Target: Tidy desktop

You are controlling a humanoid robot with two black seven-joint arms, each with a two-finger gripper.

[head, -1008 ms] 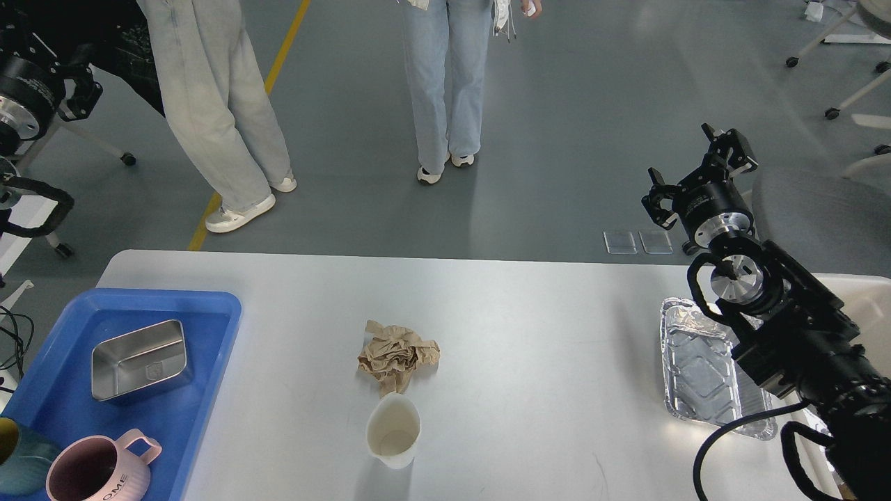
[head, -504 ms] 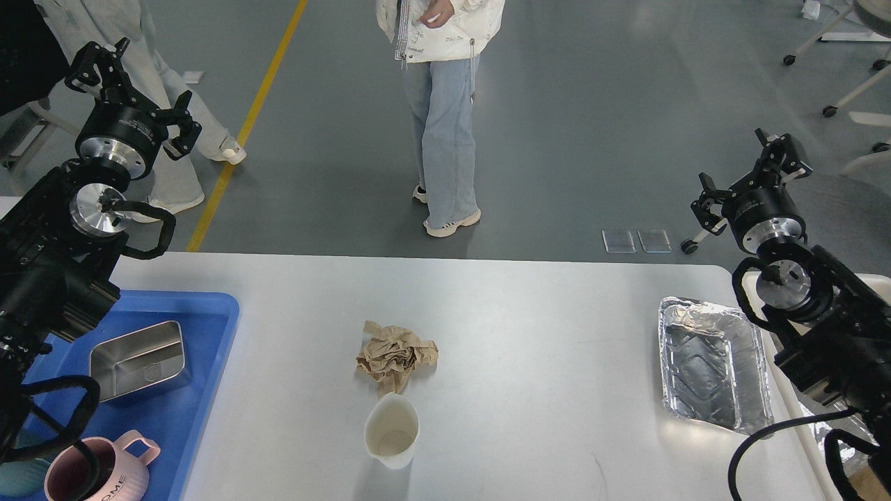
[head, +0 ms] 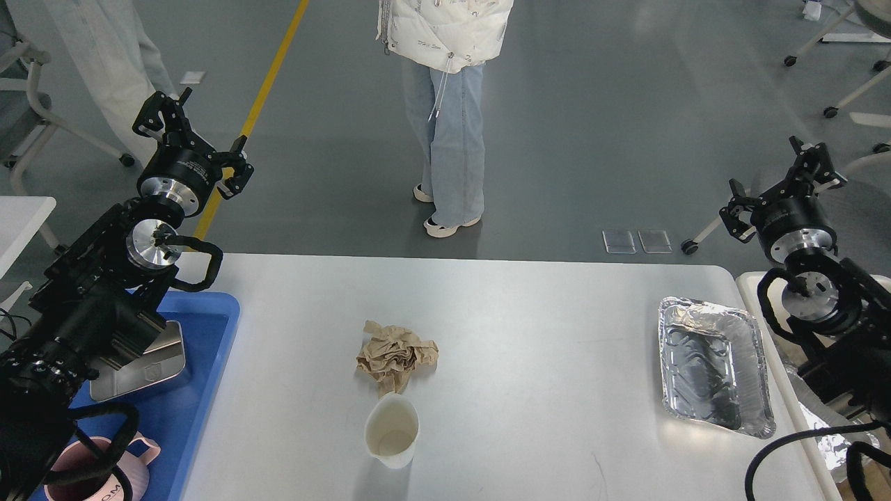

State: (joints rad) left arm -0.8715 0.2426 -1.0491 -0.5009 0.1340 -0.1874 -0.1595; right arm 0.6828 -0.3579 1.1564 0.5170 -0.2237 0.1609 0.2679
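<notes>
Spanning grey floor, the desktop sits below left gripper and right gripper, both spread apart.

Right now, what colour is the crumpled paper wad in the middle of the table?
Light brown, like kraft paper; the crumpled paper wad shows best in the head view.

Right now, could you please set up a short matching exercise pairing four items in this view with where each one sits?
Items:
1. crumpled brown paper
2. white cup
3. foil tray
4. steel container

Places:
A. in the blue tray
B. near the right end of the desktop
C. middle of the desktop
D. just nearer the robot than the paper

Pairs: 1-C, 2-D, 3-B, 4-A
</notes>
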